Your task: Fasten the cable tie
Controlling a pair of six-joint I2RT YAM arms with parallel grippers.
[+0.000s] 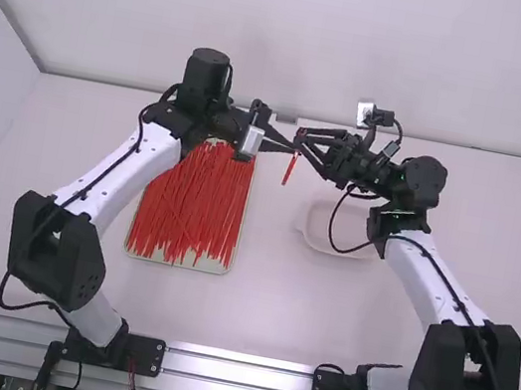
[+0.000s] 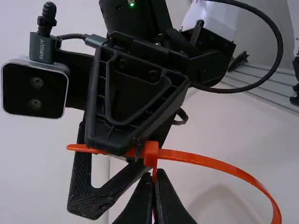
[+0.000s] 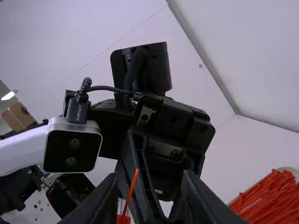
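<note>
Cable tie held in the air off the far corner of the tray of spare ties, seemingly threaded but still a slack loop.
Your left gripper is pinched shut on the strap just under the head. The right gripper is parted astride the tail, clamping nothing. Close it on the tail and pull straight away from the head. The wrists crowd nose to nose, so draw away from the tray, above the white bowl beside it.

white table, plain white walls
</note>
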